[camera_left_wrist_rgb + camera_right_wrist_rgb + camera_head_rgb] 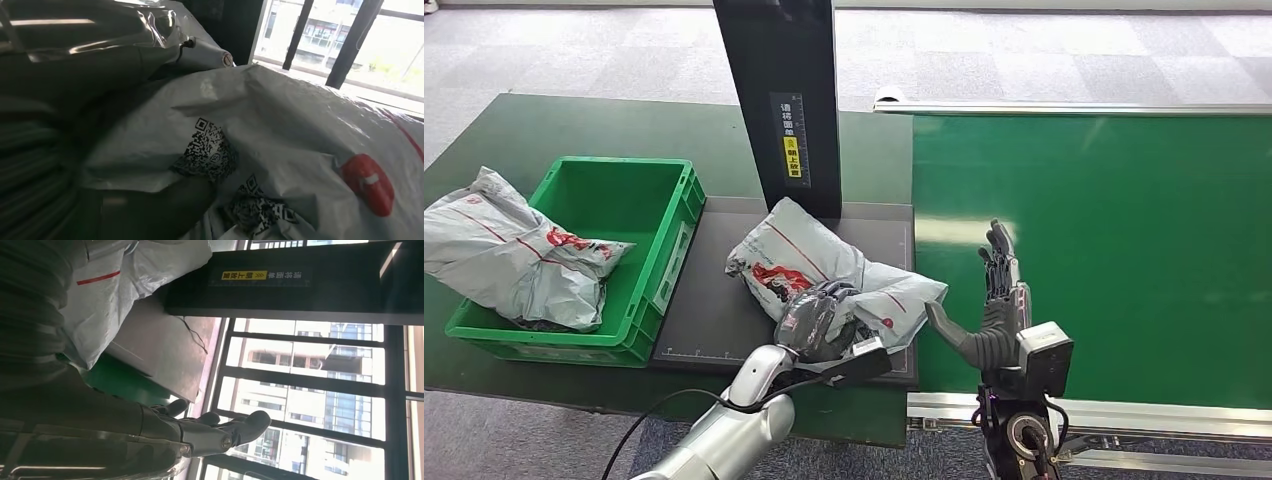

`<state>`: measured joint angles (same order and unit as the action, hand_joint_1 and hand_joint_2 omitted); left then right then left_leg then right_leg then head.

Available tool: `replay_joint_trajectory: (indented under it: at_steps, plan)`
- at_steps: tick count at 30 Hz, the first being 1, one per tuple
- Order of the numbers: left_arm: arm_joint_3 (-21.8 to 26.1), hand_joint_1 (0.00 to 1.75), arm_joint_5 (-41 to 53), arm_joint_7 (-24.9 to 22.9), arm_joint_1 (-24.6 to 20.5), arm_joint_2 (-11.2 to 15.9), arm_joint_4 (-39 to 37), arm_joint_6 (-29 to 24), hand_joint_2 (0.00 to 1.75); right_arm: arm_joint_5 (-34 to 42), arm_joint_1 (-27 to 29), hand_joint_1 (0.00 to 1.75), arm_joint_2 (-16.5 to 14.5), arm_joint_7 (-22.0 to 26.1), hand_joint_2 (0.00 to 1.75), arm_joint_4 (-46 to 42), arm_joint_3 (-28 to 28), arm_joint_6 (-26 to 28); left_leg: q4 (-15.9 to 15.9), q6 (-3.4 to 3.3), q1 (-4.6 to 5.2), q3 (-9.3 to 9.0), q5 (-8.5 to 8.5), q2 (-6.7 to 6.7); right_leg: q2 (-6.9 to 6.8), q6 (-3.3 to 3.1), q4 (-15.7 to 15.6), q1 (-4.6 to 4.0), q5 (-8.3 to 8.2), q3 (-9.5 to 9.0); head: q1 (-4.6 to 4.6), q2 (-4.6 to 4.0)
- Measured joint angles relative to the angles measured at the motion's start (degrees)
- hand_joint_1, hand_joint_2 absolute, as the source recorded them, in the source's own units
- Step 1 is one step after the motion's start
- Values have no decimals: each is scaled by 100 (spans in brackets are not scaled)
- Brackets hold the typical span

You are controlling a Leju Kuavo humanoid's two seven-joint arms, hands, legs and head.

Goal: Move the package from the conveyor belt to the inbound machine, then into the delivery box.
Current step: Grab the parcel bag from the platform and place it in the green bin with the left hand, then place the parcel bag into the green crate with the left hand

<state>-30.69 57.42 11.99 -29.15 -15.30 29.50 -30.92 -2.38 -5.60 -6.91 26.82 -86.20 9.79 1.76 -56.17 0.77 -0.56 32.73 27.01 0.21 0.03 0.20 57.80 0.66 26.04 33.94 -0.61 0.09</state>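
while left robot hand [816, 322] grips one package [809, 258], right robot hand [1001, 300] spread empty, second package [509, 250] in one crate [624, 200]

A: What writing can be read here?

B: The tall black upright column of the scanner [776, 100] carries a label strip [793, 138] on its front: white Chinese characters above a yellow patch with dark characters. They are too small for me to read.

A: And below that column?

B: The crumpled grey plastic mailer bag [824, 265] lying at its foot bears red printed marks, unreadable. Close up, black QR-style code squares [206, 152] and a red logo patch [367, 182] stand on the bag.
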Motion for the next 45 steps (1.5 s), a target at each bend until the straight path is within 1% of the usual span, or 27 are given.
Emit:
replay_joint_trajectory:
  at_steps: [6,12,15,18,21,23,28,31,34,37,41,45]
  plan:
    - [309,175,-288,272,39,18,93,-250,175,18,-32,0,0,0,175,2,-3,18,0,0,0,1,0,1,0,0,0,0,0,0,0,0]
    - [675,175,-471,428,229,130,693,-510,175,31,-64,0,-2,0,175,13,-15,86,0,0,0,2,0,-1,0,0,1,-1,0,2,1,0]
    - [843,175,-511,482,411,215,1320,-711,175,22,-62,0,-3,0,175,26,-28,104,0,0,0,3,0,0,0,0,1,-1,0,3,0,0]
    - [1035,175,-483,596,628,305,2169,-858,175,-11,-59,0,-10,0,175,32,-66,149,0,0,0,5,0,0,0,0,1,-1,1,5,0,0]
    - [1251,175,-418,695,807,375,3120,-882,175,-28,-53,0,-20,0,175,32,-119,202,0,0,0,5,0,-1,0,0,1,-1,1,5,-1,0]
    - [1347,175,-380,712,877,413,3579,-879,175,-29,-52,0,-23,0,175,32,-145,209,0,0,0,5,0,-2,0,0,1,-1,1,5,0,0]
    - [1755,175,-115,1156,1093,355,4622,-900,175,-52,2,0,-37,14,175,32,-195,278,0,0,0,4,0,1,0,0,1,-1,1,5,1,0]
    - [2067,175,-91,1048,1123,355,5092,-911,175,-73,102,0,-48,45,175,29,-229,325,1,0,0,4,0,0,0,0,1,-1,1,5,-1,0]
    - [2271,175,-143,979,1122,383,5289,-912,175,-85,169,0,-50,61,175,23,-249,334,1,0,-1,4,0,0,0,0,1,-1,1,5,-1,0]
    - [2302,175,-153,976,1123,389,5321,-912,175,-87,177,0,-50,61,175,21,-251,336,1,0,-1,4,0,0,0,0,1,-1,1,5,-1,0]
    - [2471,175,-155,976,1124,424,5547,-912,175,-87,225,0,-53,63,175,15,-266,344,0,0,0,3,0,0,0,0,1,-1,1,3,1,0]
    - [2509,175,-155,976,1125,431,5606,-912,175,-88,232,0,-66,63,175,15,-271,348,0,0,0,3,0,0,0,0,1,-1,1,4,1,0]
